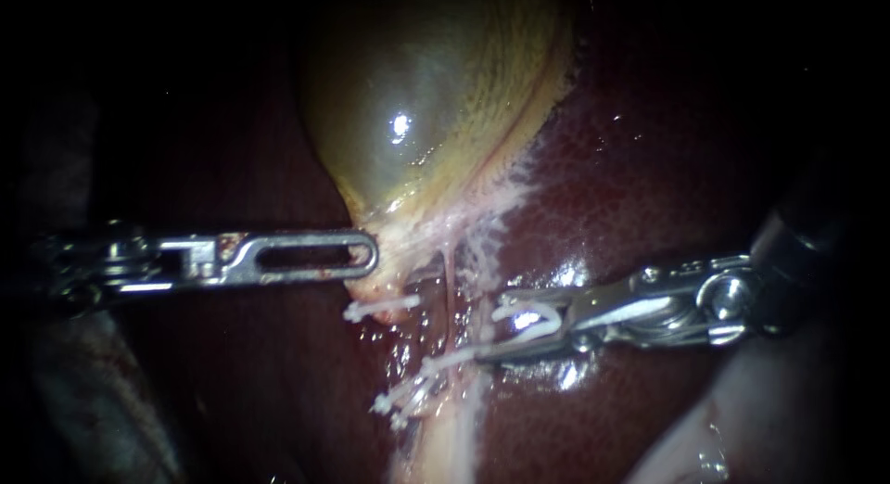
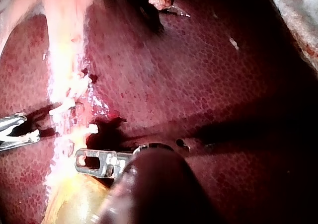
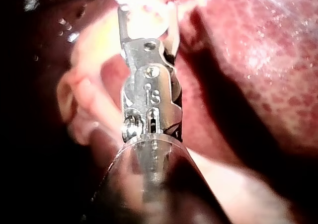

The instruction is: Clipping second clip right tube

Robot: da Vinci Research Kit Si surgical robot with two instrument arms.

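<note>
Pale, slick and likely tearable, the right tube lies below the gallbladder pinched by my left instrument's jaws; my right instrument's jaws, holding a clip, should straddle its bare stretch.

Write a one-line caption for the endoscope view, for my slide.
Right instrument holds a white clip below the gallbladder; left instrument rests at its neck.

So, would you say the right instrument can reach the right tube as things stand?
Probably yes: the right instrument, holding a white clip, sits beside the right tube, nothing between them.
</note>
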